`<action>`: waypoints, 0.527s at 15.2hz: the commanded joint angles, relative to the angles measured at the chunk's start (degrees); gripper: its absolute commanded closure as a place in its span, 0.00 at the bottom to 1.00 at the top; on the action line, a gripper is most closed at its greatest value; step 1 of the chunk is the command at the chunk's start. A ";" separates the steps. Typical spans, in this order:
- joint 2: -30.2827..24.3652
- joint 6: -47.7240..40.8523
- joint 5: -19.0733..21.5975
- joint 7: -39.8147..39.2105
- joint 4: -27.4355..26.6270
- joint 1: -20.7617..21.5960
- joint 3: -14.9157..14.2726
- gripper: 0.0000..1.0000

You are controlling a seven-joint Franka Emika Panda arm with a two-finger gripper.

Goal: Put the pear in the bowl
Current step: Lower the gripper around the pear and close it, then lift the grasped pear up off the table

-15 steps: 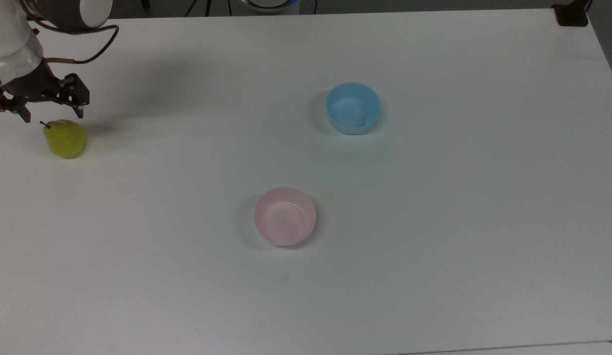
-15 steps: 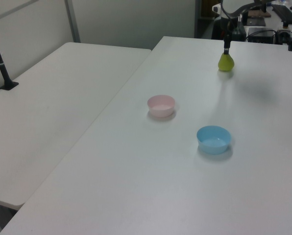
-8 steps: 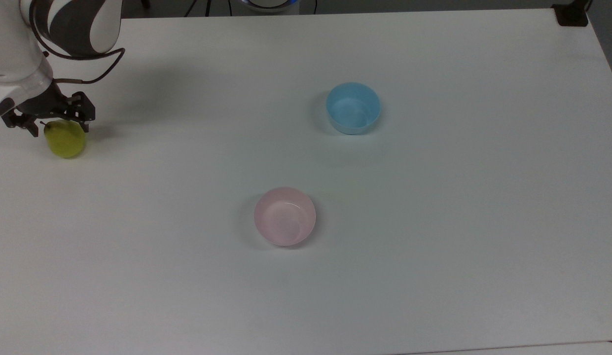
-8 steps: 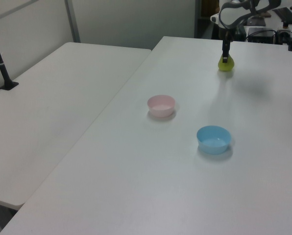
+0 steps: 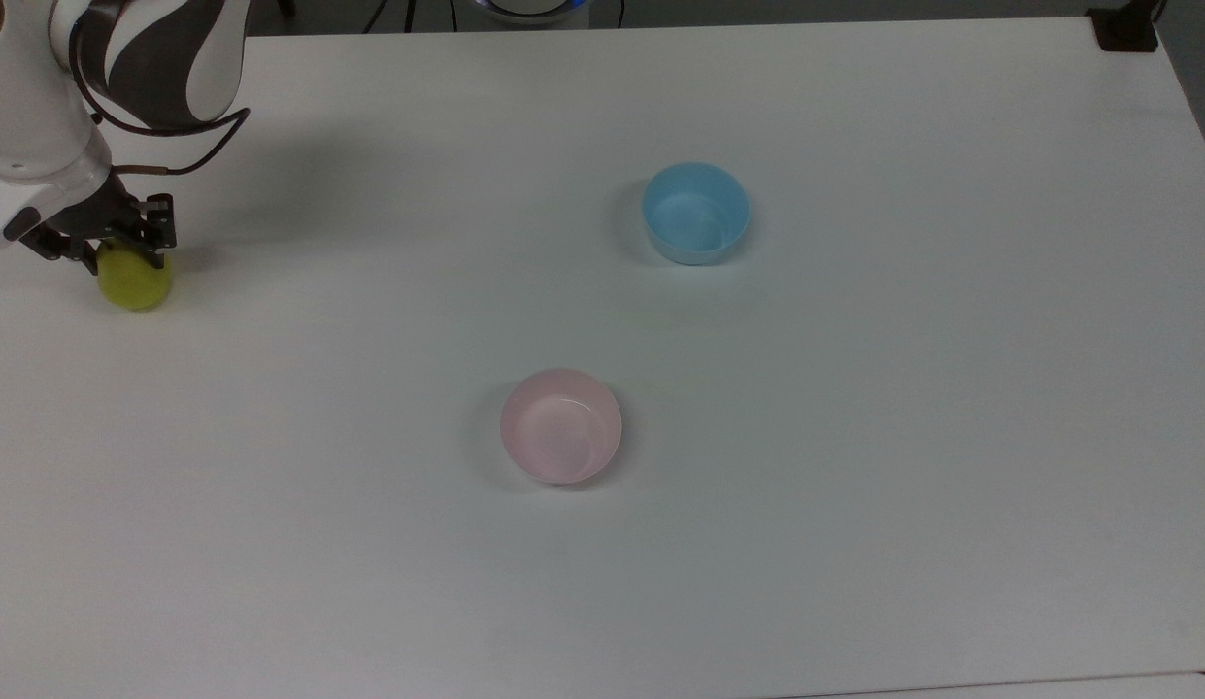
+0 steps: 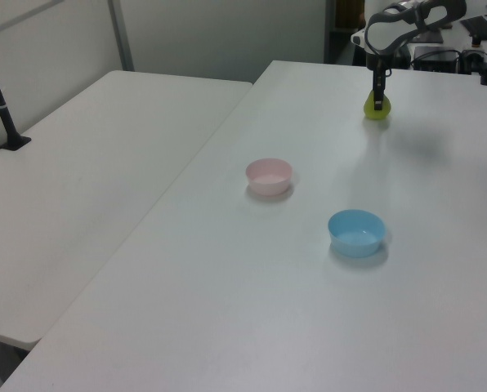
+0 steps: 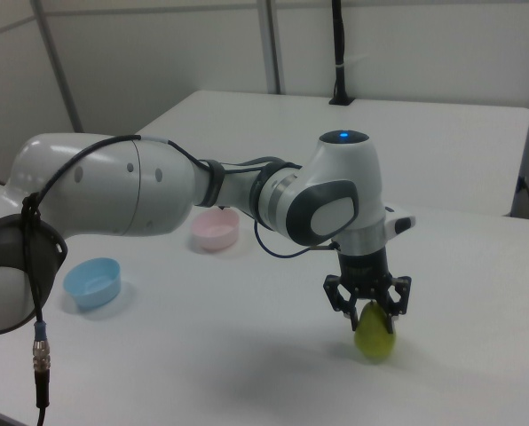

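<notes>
Two fingers of my jaws (image 7: pixel 368 308) stand spread to either side of the pear (image 7: pixel 374 336), low around its upper part, and they now press on it (they have just closed and the pear stops them, so I count it as held). The pear sits on the counter (image 5: pixel 854 485), upright as far as the right view shows, its yellow-green body below my fingertips. In the top view the jaws (image 5: pixel 117 254) cover the top of the pear (image 5: pixel 136 283) near the top view's left edge.

Outward from there, the counter lies bare for a long stretch. The pink bowl (image 5: pixel 561 426) stands well apart from the pear, toward the middle of the counter, and it holds nothing. A blue bowl (image 5: pixel 696 212) stands farther off, beyond the pink one toward the top view's upper right; it is not my goal.

As I judge it, the task is at its early part: the reach to the pear is made, the grip has just been taken. Left to do are lifting the fruit, carrying it across to the pink bowl and letting it go inside.
</notes>
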 commanded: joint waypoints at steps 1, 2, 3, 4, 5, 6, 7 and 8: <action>-1.25 0.92 -0.87 -0.20 -1.87 0.04 -0.17 1.00; -1.69 0.66 -0.78 0.07 -1.69 0.13 -0.17 1.00; -2.65 -0.21 -0.52 0.68 -1.52 0.39 -0.17 1.00; -3.88 -1.79 -0.43 1.38 -1.43 0.66 -0.09 1.00; -5.46 -4.68 -0.34 2.26 -1.26 1.09 0.52 1.00; -6.60 -5.92 -0.17 2.96 -0.73 2.23 0.53 1.00; -7.31 -7.33 -0.17 3.84 0.23 3.20 0.53 1.00; -7.84 -9.34 0.01 4.89 0.94 3.90 0.53 1.00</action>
